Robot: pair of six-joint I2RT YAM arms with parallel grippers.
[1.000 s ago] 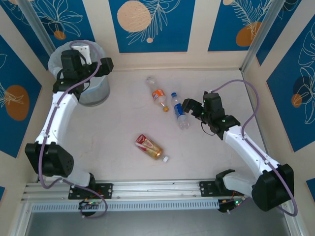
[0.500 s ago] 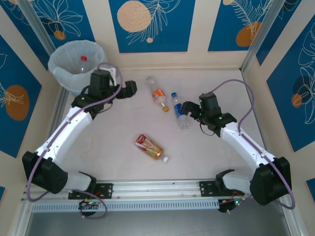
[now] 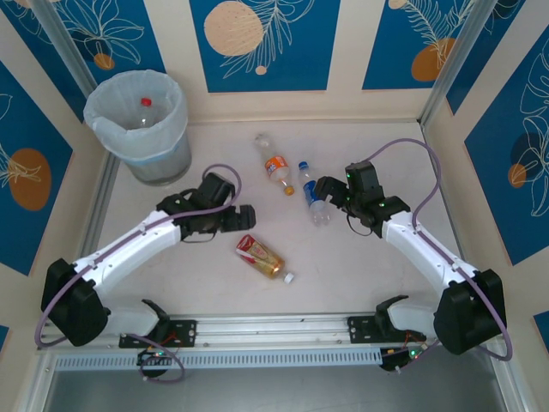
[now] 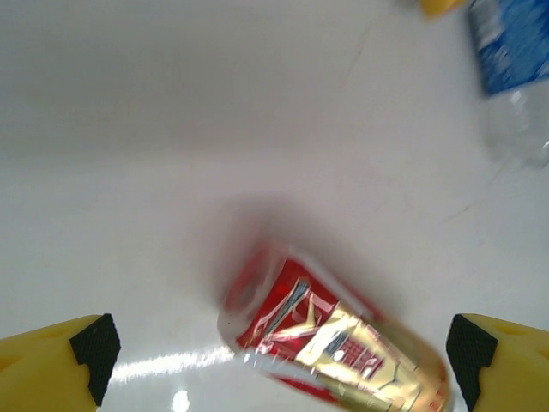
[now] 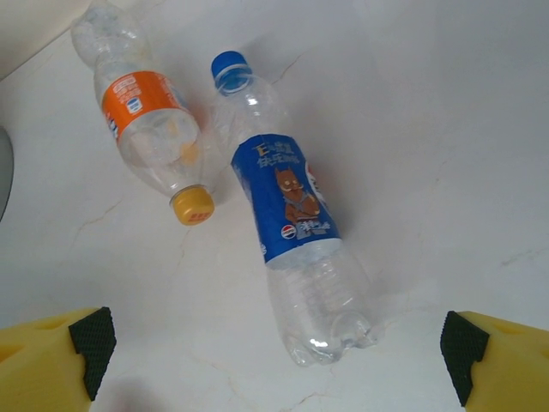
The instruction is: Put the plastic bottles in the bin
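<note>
Left gripper [image 3: 246,216] — jaws wide, empty — hung beside the red-labelled bottle [image 3: 259,255] lying on the table [image 3: 360,270]. Right gripper [image 3: 320,188], likewise spread and empty, stood at the blue-labelled bottle [image 3: 314,202], next to the orange-labelled bottle [image 3: 274,163]. The bin [image 3: 168,160] — far left corner — held a red-capped bottle [image 3: 145,104].

Centre of the right wrist view, the blue-labelled bottle [image 5: 287,202] carries a Pepsi roundel [image 5: 289,230] by a cartoon animal; its white characters are too small to read. The print on the orange-labelled bottle [image 5: 141,116] is illegible, and the label on the red-and-gold bottle [image 4: 334,343] is blurred.
</note>
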